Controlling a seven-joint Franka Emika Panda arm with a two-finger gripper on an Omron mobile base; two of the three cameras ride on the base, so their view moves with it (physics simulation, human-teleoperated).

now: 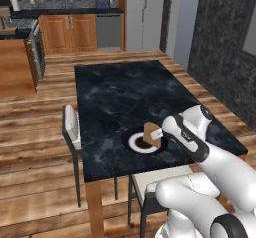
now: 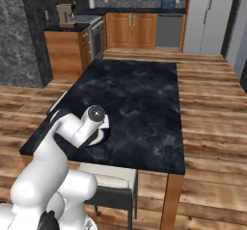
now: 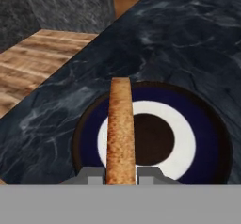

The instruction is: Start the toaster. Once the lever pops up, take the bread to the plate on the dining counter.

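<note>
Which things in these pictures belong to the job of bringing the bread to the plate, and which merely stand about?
Belong to the job:
- bread, held in the shut gripper
- plate, under the bread
- dining counter

Stand about:
- chair beside the counter
- fridge
- cupboards

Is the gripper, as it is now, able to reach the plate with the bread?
Probably yes. The gripper holds the bread on edge directly over the plate, and nothing lies between them; the plate's white ring is bare beneath the slice.
</note>
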